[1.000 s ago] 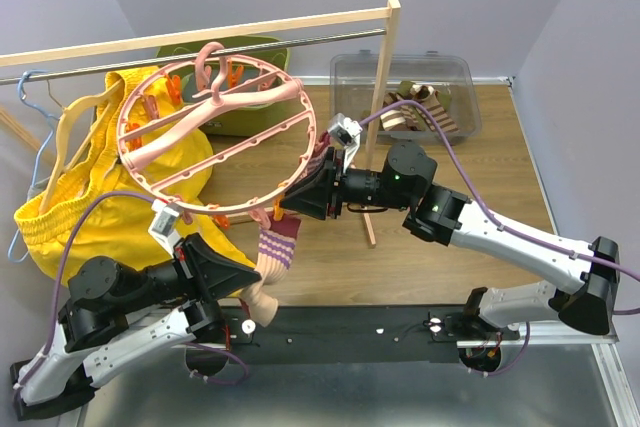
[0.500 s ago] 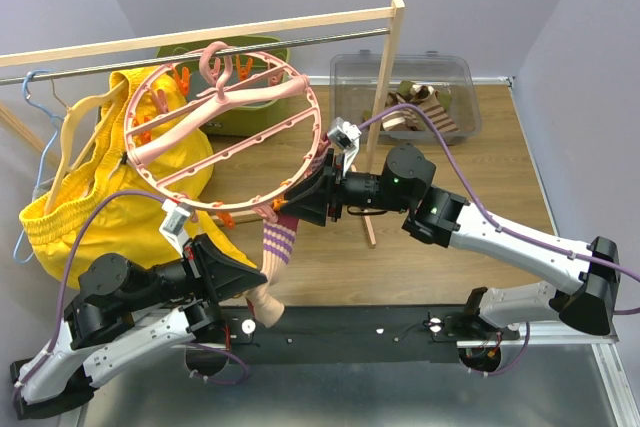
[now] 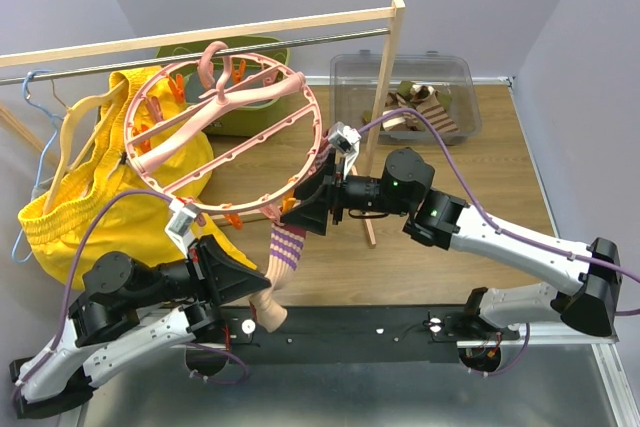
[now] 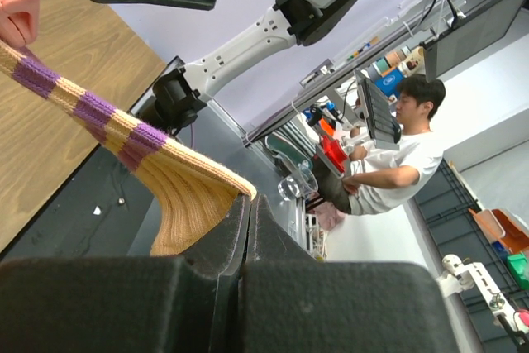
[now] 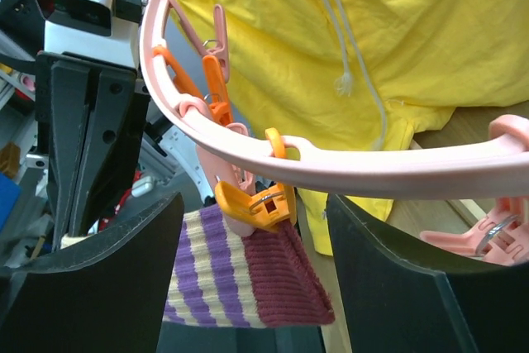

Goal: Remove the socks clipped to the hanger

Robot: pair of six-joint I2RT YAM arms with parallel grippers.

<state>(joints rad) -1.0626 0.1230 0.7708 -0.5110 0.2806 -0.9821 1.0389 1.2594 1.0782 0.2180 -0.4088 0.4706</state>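
Observation:
The pink ring hanger (image 3: 225,137) hangs tilted from the rail. One pinkish-beige sock with purple stripes and a maroon cuff (image 3: 280,265) hangs from an orange clip (image 5: 258,204) on its lower rim. My left gripper (image 3: 252,292) is shut on the sock just below its stripes. My right gripper (image 3: 303,209) is open; its fingers (image 5: 99,274) stand either side of the clip and the cuff (image 5: 285,283), not touching them. More socks (image 3: 415,107) lie in the clear bin.
Yellow shorts (image 3: 100,182) hang behind the ring on the left. A clear bin (image 3: 405,95) and a green bin (image 3: 240,112) stand at the back. A wooden upright post (image 3: 385,117) stands just behind my right arm.
The ring has swung slightly right. My right gripper has moved down to the clip. My left gripper has moved slightly right, still holding the sock.

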